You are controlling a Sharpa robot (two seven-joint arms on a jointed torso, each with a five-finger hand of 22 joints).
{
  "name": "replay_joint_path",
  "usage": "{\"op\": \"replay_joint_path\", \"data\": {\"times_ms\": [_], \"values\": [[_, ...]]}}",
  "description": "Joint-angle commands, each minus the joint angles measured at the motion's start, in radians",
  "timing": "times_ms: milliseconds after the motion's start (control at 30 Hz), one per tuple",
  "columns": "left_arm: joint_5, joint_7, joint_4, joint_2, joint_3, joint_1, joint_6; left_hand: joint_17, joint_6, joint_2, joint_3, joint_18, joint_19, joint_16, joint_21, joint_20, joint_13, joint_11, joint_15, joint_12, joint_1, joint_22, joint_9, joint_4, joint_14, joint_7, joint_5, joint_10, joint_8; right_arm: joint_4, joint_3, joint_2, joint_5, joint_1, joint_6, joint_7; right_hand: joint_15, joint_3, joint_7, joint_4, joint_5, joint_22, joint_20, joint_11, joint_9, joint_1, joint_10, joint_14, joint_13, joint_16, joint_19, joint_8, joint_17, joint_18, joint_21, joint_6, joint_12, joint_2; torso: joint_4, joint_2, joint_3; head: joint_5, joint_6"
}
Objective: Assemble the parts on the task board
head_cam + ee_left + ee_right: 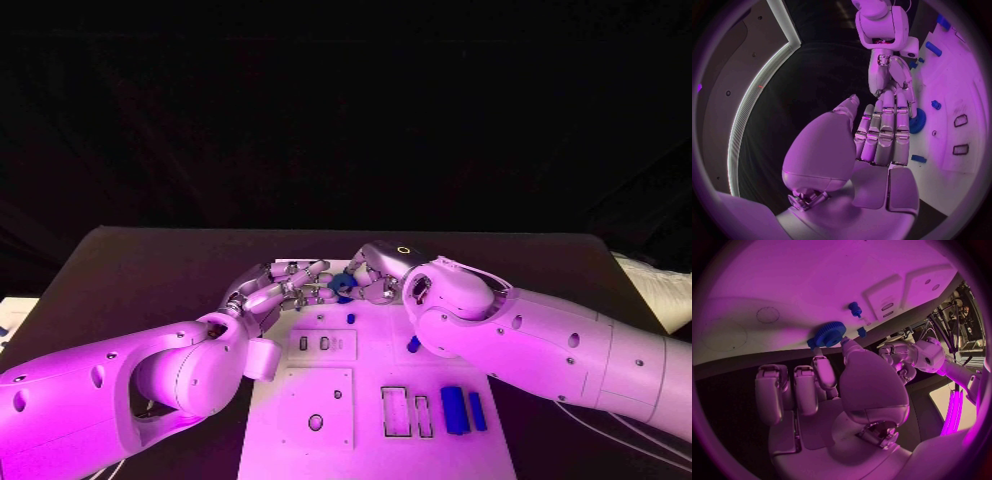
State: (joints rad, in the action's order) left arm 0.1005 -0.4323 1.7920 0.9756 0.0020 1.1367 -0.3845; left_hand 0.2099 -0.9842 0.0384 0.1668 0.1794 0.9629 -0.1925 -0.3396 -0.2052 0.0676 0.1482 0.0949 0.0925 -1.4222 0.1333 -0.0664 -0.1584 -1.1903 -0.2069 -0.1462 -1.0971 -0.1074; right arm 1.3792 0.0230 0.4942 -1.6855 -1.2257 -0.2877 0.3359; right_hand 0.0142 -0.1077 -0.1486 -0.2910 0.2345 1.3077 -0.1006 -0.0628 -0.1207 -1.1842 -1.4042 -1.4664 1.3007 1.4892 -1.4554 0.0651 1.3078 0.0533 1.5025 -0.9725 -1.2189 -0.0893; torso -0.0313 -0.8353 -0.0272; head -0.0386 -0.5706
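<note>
Right hand [378, 272] at frame centre pinching blue gear [342, 286] over task board [375, 440] top edge, left hand [274, 285] beside it, grip unclear

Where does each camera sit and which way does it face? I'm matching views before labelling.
Head view: on the head, looking down at the task board; both arms enter, left hand, right hand.
Left wrist view: behind the left hand, facing the right hand across the board.
Right wrist view: behind the right hand, facing the board.
All three share the blue gear at the right hand's fingers.
</note>
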Motion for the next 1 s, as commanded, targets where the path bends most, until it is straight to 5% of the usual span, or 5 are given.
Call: {"op": "replay_joint_path", "data": {"times_ms": [33,633,833,1000], "values": [[0.002,-0.009,0.003,0.001,0.001,0.001,0.005,0.001,-0.002,0.003,0.0,0.003,0.008,0.006,0.004,0.0,-0.001,0.005,0.0,-0.003,-0.008,-0.001,0.001,0.004,-0.004,-0.008,0.004,0.004,0.004,-0.002,-0.007,0.014,-0.011,0.007,0.027,0.015,-0.006,0.006,0.001,0.002,0.006,0.119,-0.004,0.0,-0.001,0.005,-0.007,-0.068,0.001,0.004,-0.004,0.001,0.07,-0.019,0.006,-0.006,-0.005,-0.002,0.0,0.0,0.0,-0.001,-0.002],[0.002,-0.009,0.001,0.004,0.001,0.001,0.003,0.002,-0.002,0.003,0.002,0.003,0.008,0.007,0.005,0.0,-0.001,0.005,0.0,-0.005,-0.01,-0.001,0.001,0.006,-0.003,-0.009,0.004,0.004,0.005,0.062,-0.008,0.071,-0.018,0.019,-0.185,-0.048,-0.002,0.008,0.006,0.007,0.035,0.129,-0.002,0.005,-0.004,-0.007,-0.016,-0.07,0.015,0.011,-0.012,0.002,0.085,-0.021,0.01,-0.021,-0.02,-0.001,-0.0002,0.0,0.0005,-0.002,-0.003],[0.002,-0.009,0.001,0.004,0.001,0.001,0.004,0.002,-0.002,0.003,0.002,0.003,0.008,0.007,0.005,0.0,-0.001,0.005,0.0,-0.005,-0.01,-0.001,0.001,0.006,-0.003,-0.009,0.004,0.004,0.005,0.074,-0.008,0.077,-0.009,0.021,-0.186,-0.071,-0.002,0.007,0.006,0.009,0.036,0.13,-0.001,0.005,-0.004,-0.013,-0.016,-0.071,0.015,0.011,-0.013,0.001,0.086,-0.021,0.011,-0.021,-0.019,-0.002,0.0008,0.0,0.0002,0.001,-0.002],[0.002,-0.009,0.001,0.005,0.001,0.001,0.004,0.002,-0.002,0.003,0.002,0.003,0.008,0.007,0.005,0.0,-0.001,0.005,0.0,-0.005,-0.01,-0.001,0.001,0.006,-0.003,-0.009,0.004,0.004,0.005,0.081,-0.008,0.079,0.012,0.021,-0.111,-0.079,-0.001,0.007,0.007,0.012,0.035,0.134,0.0,0.006,-0.004,-0.021,-0.018,-0.071,0.017,0.012,-0.016,0.001,0.089,-0.022,0.012,-0.024,-0.021,-0.003,0.0011,0.0,-0.0001,-0.001,-0.003]]}}
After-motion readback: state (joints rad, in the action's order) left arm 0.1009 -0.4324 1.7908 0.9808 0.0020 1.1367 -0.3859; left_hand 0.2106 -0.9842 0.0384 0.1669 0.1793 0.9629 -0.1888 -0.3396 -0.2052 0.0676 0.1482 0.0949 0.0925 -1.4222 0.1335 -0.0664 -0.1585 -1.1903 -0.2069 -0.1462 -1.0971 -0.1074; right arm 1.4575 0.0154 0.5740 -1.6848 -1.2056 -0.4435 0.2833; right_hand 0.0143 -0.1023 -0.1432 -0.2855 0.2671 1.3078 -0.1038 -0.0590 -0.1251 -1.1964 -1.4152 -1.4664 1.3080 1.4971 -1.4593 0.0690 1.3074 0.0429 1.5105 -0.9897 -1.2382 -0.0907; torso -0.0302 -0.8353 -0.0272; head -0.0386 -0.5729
